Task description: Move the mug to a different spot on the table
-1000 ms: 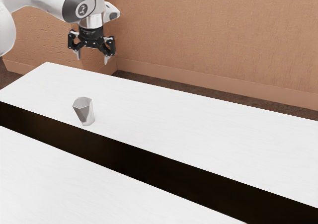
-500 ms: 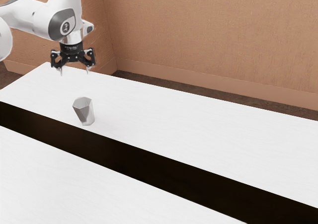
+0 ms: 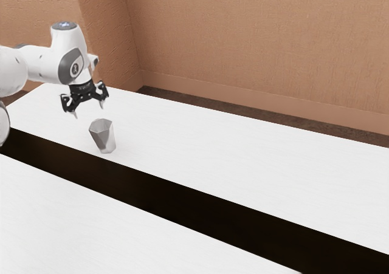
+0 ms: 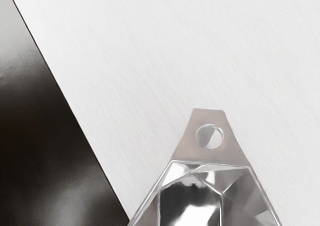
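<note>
One faceted grey mug (image 3: 102,135) upright near bench (image 3: 243,146) edge, dark gap (image 3: 182,201) alongside, one claw (image 3: 89,109) just above, spread wide, empty

The gripper (image 3: 88,108) has descended to just above the mug (image 3: 103,135)

No readable text, no labels, no numbers on any surface

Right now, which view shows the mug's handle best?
Wrist view: the handle sits close, seen from above as a flat tab with a round hole, joined to the mug rim. Exterior view shows the mug whole, upright; handle too small to tell.
</note>
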Robot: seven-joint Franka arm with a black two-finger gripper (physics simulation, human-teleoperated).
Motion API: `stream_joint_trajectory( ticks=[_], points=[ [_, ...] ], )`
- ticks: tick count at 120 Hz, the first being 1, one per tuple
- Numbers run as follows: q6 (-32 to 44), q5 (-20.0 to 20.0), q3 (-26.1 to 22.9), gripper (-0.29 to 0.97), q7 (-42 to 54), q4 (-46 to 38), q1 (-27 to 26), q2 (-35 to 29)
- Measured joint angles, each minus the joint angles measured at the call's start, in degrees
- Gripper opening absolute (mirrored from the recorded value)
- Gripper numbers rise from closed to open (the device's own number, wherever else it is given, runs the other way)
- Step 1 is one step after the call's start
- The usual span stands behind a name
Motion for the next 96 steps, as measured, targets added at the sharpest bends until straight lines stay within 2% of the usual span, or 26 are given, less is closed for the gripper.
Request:
stream_joint_trajectory(
  ticks=[32,59,96],
  points=[
    [3.4,-0.4,-4.9,0.68,-1.4,6.7,4.8,8.0],
    [4.2,-0.3,-6.3,0.66,-1.8,9.7,6.9,11.3],
    [4.5,-0.3,-7.2,0.44,-1.8,10.0,7.2,13.1]
  ],
)
